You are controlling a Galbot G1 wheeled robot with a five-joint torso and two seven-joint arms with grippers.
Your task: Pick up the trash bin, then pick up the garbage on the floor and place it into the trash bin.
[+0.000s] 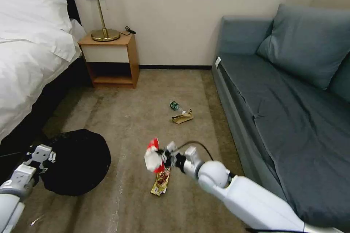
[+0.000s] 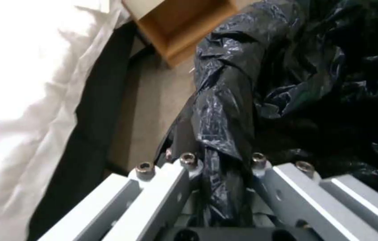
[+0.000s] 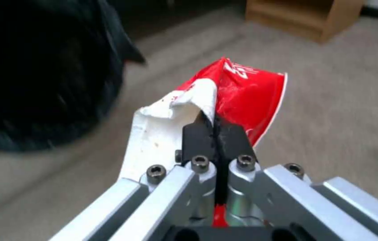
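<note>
I read the trash bin [image 1: 74,162] as glossy crinkled black, held above the tan carpet [image 1: 124,116] beside the white bed linen [image 1: 25,43]. Right of the bin, the wrapper [image 1: 153,156] is red and white; below that, a gold-brown one [image 1: 161,182]. Sofa [image 1: 291,98] slate blue.

The trash bin [image 1: 78,160] looks all black at the lower left; its white side is hidden under the bag. In the right wrist view it is a dark blur. The small bottle [image 1: 177,107] has a label too tiny to read.
</note>
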